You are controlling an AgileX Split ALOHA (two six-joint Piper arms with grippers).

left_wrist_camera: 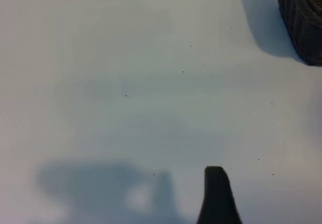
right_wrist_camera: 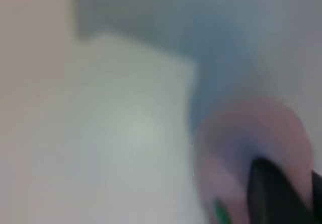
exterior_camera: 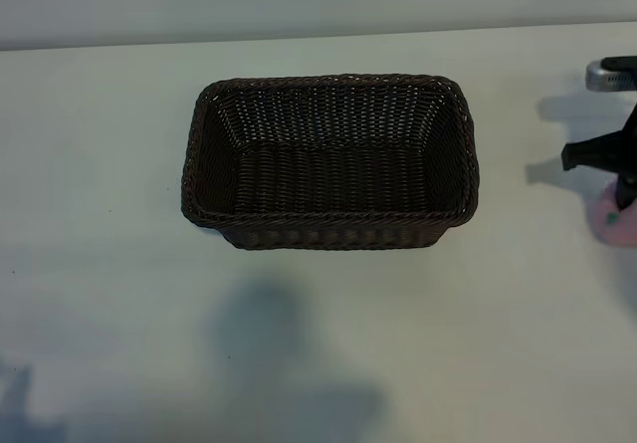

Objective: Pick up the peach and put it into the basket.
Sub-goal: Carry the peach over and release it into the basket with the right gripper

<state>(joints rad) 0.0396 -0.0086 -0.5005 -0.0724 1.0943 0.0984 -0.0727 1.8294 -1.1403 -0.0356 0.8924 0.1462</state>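
The dark-brown woven basket stands empty in the middle of the white table; one of its corners shows in the left wrist view. The pale-pink peach lies at the table's far right edge, to the right of the basket. My right gripper reaches down onto it and is partly cut off by the picture's edge. In the right wrist view the peach fills the lower corner, blurred, with its green leaf mark and a black part of the gripper in front. My left gripper hangs open over bare table with one finger showing.
The white table spreads all round the basket. Arm shadows fall on it in front of the basket and at the near left corner. A silver and black part of the right arm shows at the far right.
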